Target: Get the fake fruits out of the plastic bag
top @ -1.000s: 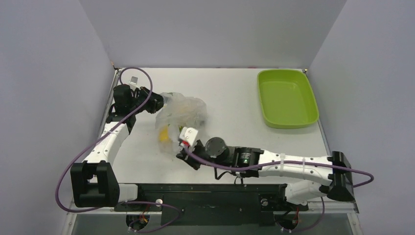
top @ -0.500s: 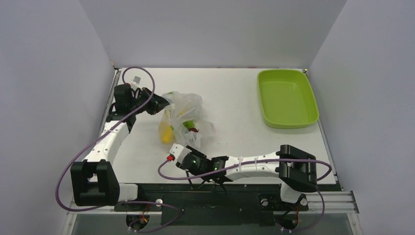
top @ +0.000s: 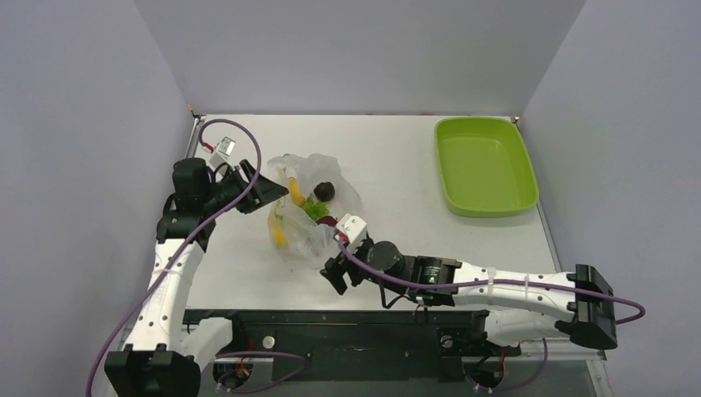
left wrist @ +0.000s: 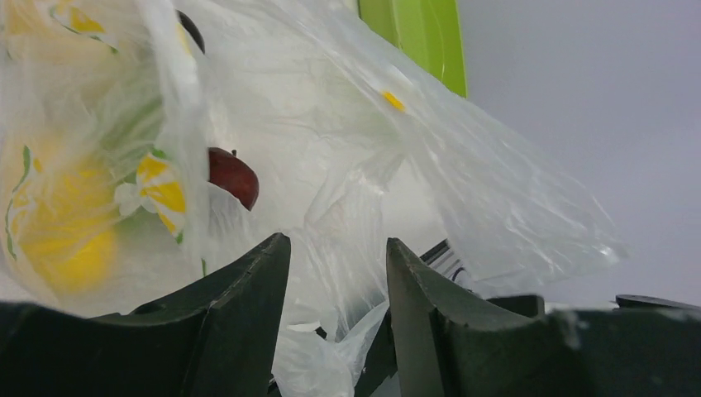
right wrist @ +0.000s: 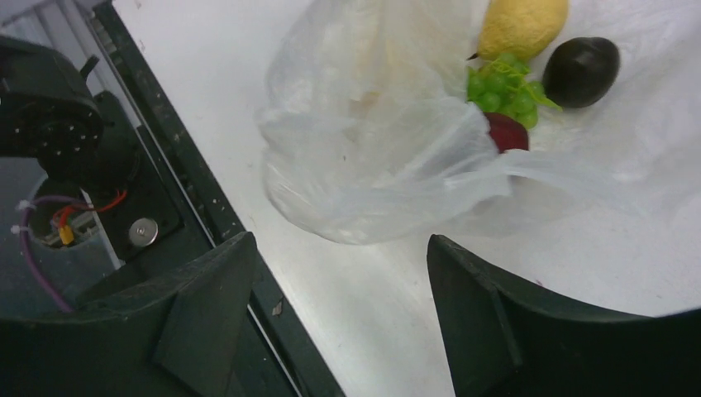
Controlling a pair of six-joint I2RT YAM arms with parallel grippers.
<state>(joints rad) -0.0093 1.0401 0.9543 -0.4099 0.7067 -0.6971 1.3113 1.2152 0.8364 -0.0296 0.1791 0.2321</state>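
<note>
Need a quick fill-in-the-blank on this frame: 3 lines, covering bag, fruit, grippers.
1. The right gripper has its jaws ____, with nothing between them.
2. The bunch of grapes lying on the bag film is ____ in colour.
3. The tray stands on the ____ side of the table, well apart from the plastic bag.
Missing words: open; green; right.

Fake fruits [right wrist: 500, 91] (five) against crumpled plastic bag [right wrist: 372, 141]
</note>
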